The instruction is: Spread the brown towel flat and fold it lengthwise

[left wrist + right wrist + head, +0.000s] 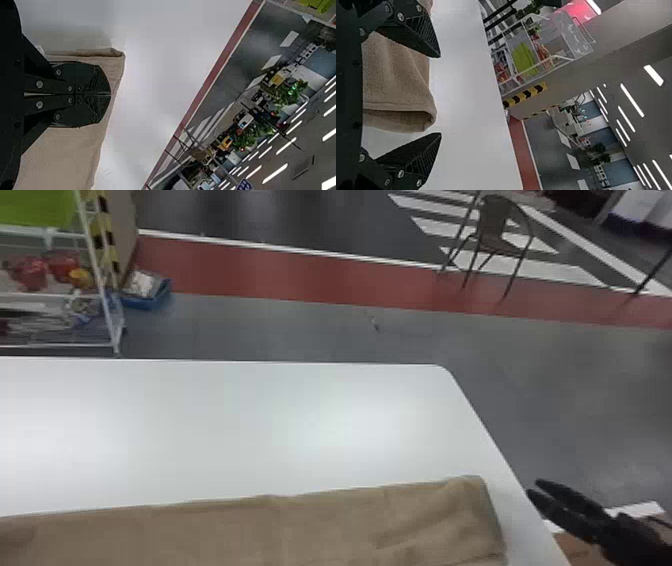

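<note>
The head view looks forward and down from above the bench [240, 425], past its far edge to the rack [103, 290] and red stripe [300, 275]. Both wrist views, on their sides, look from close over the towel [300, 530] across the bench and up to ceiling lights [274, 173], the right one taking in the rack. All three share bench, towel and stripe.

Soft glare pools on the bright tabletop [225, 405]; beyond it the grey floor [500, 390] looks dimmer, and white ceiling lights [632, 99] glow higher up.
</note>
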Available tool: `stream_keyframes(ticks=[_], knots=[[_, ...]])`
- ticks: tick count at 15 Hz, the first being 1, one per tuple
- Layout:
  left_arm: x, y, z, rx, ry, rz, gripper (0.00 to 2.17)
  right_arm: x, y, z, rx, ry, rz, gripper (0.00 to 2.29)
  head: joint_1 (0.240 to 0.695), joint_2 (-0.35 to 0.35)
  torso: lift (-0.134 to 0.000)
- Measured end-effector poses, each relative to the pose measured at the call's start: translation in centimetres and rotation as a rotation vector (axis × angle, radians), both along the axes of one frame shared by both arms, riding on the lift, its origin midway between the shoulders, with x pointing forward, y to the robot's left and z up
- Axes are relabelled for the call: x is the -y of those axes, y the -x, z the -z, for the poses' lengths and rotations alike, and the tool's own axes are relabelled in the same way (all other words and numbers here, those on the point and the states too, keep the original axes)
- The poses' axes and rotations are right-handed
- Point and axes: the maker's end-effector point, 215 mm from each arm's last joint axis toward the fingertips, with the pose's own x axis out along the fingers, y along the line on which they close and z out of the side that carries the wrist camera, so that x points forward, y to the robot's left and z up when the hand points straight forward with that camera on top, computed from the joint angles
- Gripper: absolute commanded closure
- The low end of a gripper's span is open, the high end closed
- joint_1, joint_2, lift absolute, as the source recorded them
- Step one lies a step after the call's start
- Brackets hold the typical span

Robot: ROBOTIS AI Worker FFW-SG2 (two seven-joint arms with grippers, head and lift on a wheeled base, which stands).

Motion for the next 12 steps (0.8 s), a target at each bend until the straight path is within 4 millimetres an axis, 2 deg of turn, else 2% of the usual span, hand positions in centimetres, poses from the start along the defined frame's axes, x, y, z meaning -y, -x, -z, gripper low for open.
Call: stream_keyframes(ticks=[4, 11, 12], knots=[[2.2, 0.9, -0.1, 0.003, 0.041, 0.066, 1.17, -2.1, 0.8, 2.5, -0.053, 0.078, -0.050, 0.34, 0.695, -0.291, -0.123], [3.5, 1.5, -0.9, 0.021, 0.067, 0.102, 1.17, -3.9, 1.6, 6.2, -0.121, 0.220, -0.141, 0.35, 0.695, -0.293, -0.123], [3.7, 1.6, -1.1, 0.023, 0.067, 0.106, 1.17, -4.1, 1.6, 6.7, -0.133, 0.232, -0.153, 0.41, 0.695, -0.291, -0.123]])
